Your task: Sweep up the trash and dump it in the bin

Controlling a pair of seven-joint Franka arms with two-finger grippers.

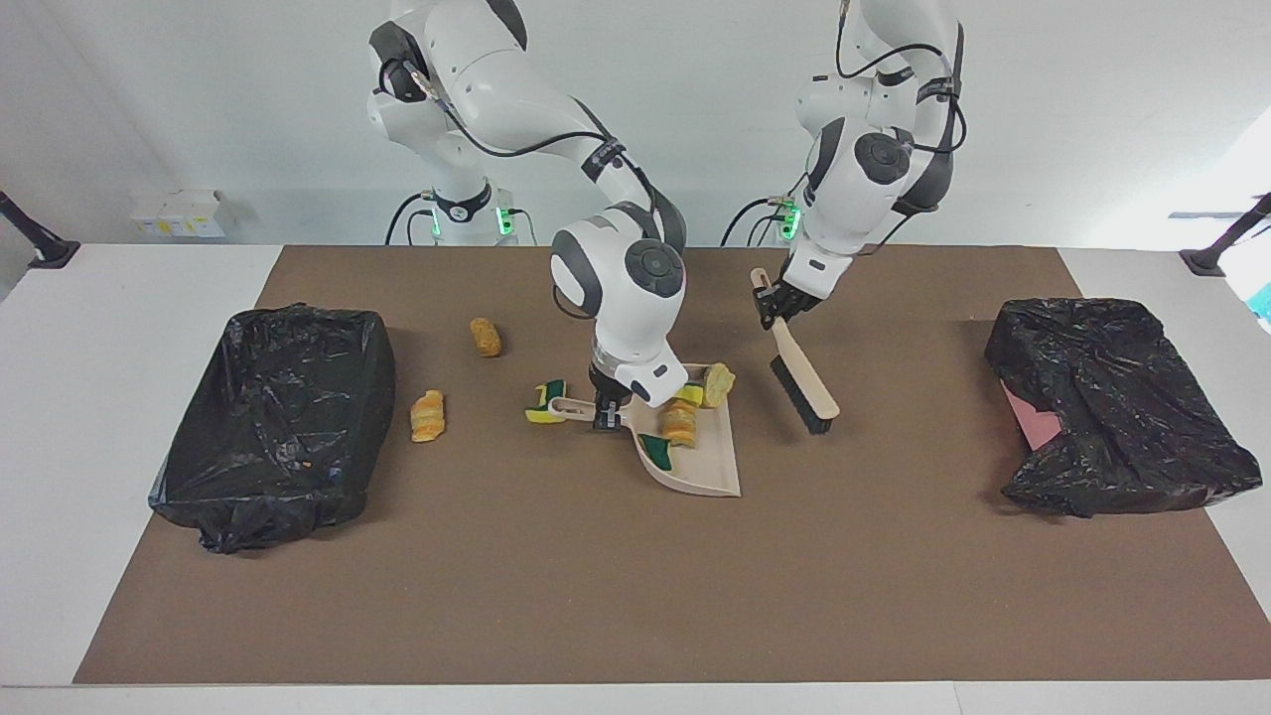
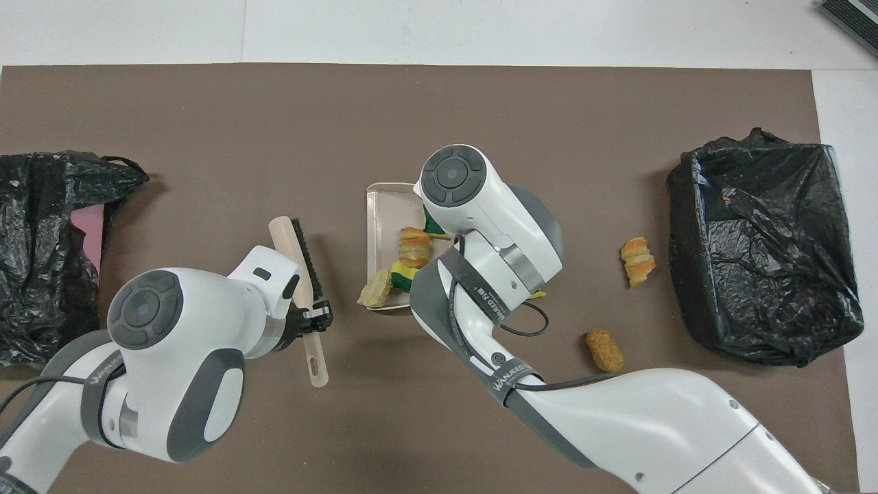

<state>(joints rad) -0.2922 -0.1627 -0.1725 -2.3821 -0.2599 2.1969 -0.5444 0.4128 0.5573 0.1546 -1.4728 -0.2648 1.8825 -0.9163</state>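
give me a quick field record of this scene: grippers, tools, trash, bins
left gripper: shut on brush, lifted beside the dustpan
right gripper: shut on dustpan handle
trash in dustpan: striped bread lump, sponge pieces, lump at its rim
trash on mat: sponge piece, two bread lumps
bins: open bin; crumpled bin

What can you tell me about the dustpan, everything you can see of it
The dustpan is beige, plastic-looking, a flat tray with low walls and a slim handle. It lies on the brown mat mid-table. The right claw is shut on its handle. Inside lie trash scraps: yellow, green-backed sponge pieces and a tan lump; another lump sits at its rim.
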